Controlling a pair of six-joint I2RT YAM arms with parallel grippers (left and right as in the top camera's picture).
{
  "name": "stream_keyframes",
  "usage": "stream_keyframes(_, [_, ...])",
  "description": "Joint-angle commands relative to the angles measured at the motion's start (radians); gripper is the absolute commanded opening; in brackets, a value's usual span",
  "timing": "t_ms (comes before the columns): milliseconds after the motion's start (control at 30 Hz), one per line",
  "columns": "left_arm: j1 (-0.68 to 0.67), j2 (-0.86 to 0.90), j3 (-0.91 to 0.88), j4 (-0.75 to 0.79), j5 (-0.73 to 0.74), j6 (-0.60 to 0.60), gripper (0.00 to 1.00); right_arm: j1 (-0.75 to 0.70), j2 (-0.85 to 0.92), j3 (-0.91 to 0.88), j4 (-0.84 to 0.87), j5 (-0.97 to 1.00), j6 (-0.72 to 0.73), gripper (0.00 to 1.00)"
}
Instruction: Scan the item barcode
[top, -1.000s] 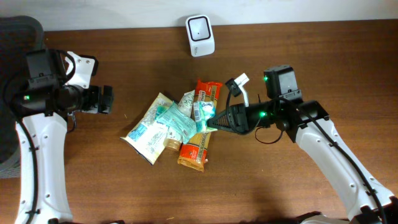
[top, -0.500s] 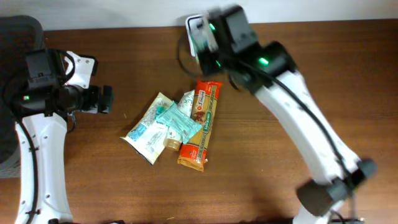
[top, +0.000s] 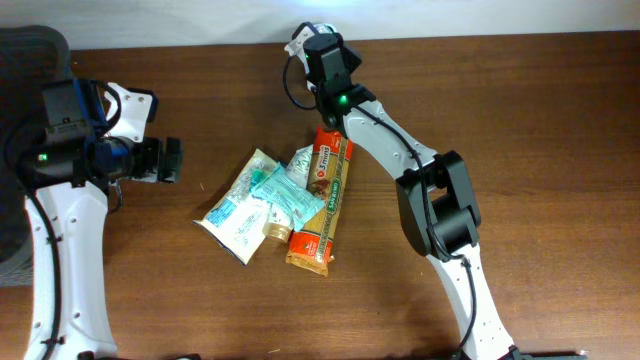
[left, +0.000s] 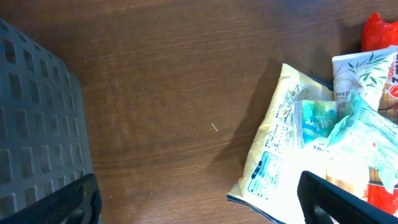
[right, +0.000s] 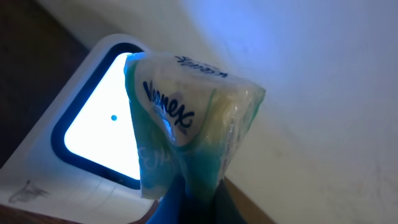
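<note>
Holding tissue pack (right: 186, 130) tight in right gripper (right: 189, 204), right by glowing scanner (right: 93, 143); hanging left gripper (top: 168, 160) wide open near snacks (top: 270, 205).

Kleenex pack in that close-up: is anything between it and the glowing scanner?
Nothing visible. The right gripper holds the Kleenex pack directly in front of the lit scanner, with no object between them.

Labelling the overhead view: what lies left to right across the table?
Left tool, cream pouch, teal packet, orange snack bar. Right tool, shut on a Kleenex pack, overlaps the bar's column, so omitted.
</note>
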Motion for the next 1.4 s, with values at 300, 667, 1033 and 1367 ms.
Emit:
stream_keyframes(300, [0.004,-0.007,0.013,0.0,0.013,0.015,0.99,0.002,-0.074,0.012,-0.045,0.003,0.079,0.04])
stream_keyframes(667, [0.004,-0.007,0.013,0.0,0.013,0.015,0.99,-0.465,-0.694,-0.072,-1.456,-0.632,0.777,0.04])
stream_keyframes(1033, [0.004,-0.007,0.013,0.0,0.013,0.015,0.99,-0.756,-0.678,-0.726,-1.052,-0.642,0.863,0.12])
stream_keyframes(1367, [0.004,-0.007,0.013,0.0,0.013,0.015,0.99,-0.592,-0.678,-0.436,-1.194,-0.968,0.699,0.73])
